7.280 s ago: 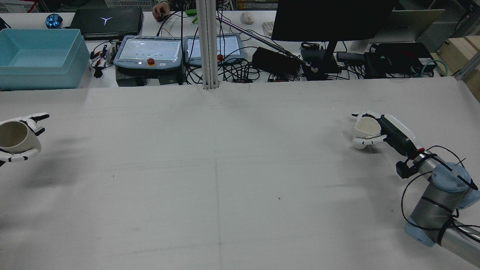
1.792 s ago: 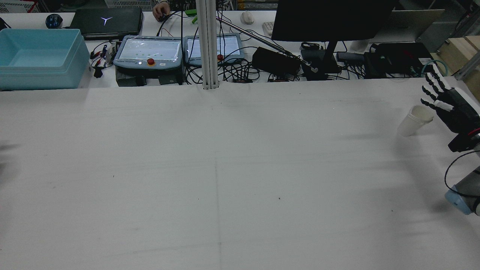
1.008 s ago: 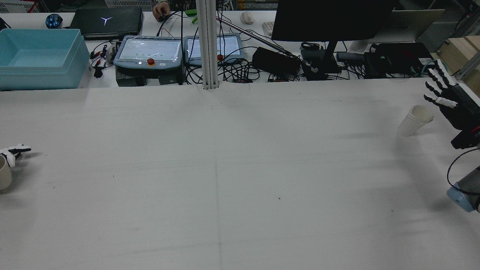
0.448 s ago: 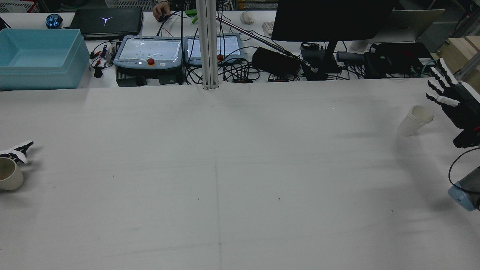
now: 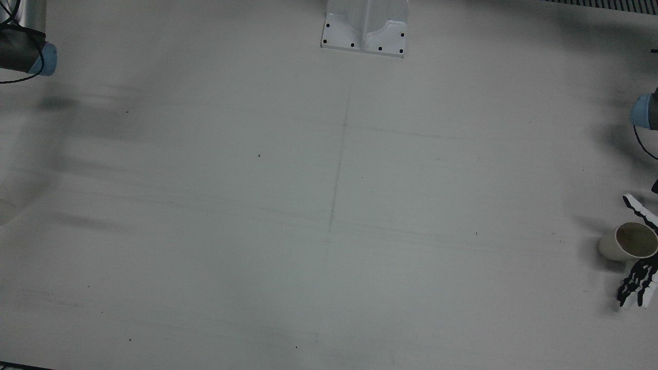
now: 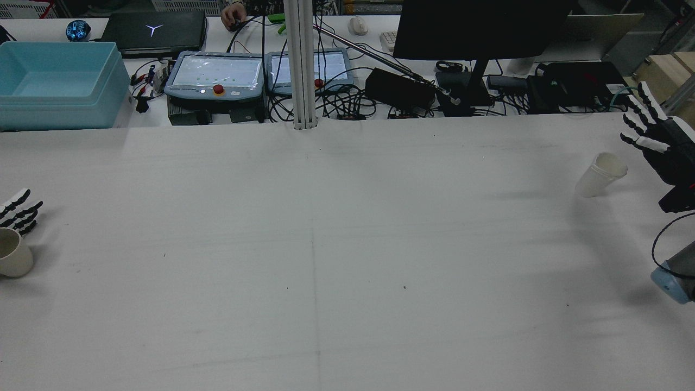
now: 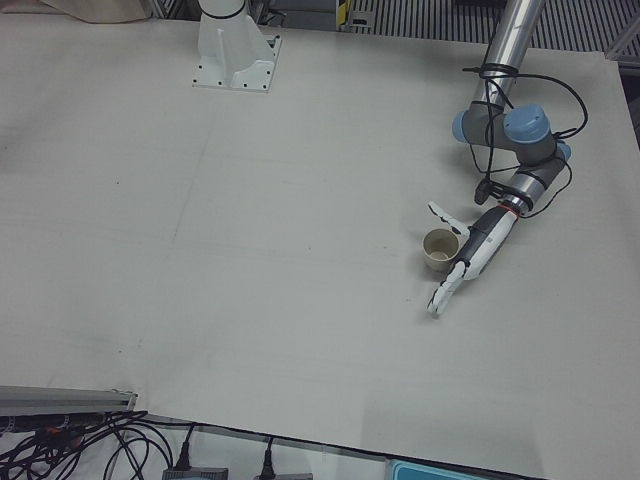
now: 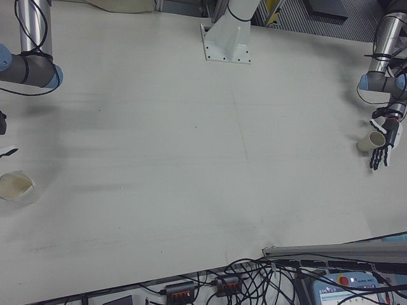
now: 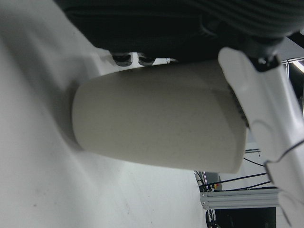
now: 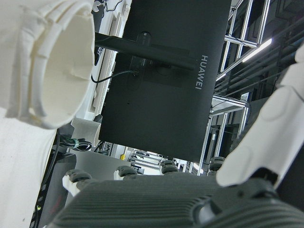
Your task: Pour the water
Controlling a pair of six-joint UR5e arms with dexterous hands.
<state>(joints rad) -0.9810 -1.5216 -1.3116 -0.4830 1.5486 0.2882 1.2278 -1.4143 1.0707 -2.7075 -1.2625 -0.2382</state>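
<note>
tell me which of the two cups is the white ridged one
The cup beside the right hand: white with stacked ridges at its rim. The left hand's cup is smooth beige.

A beige cup [image 6: 13, 259] stands upright at the table's 9 o'clock edge; a white paper cup [image 6: 600, 174] stands at 2 o'clock.

Rear cam sits high looking forward over the surface [image 6: 326, 244]; front cam looks nearly straight down, both sharing that middle seam.
</note>
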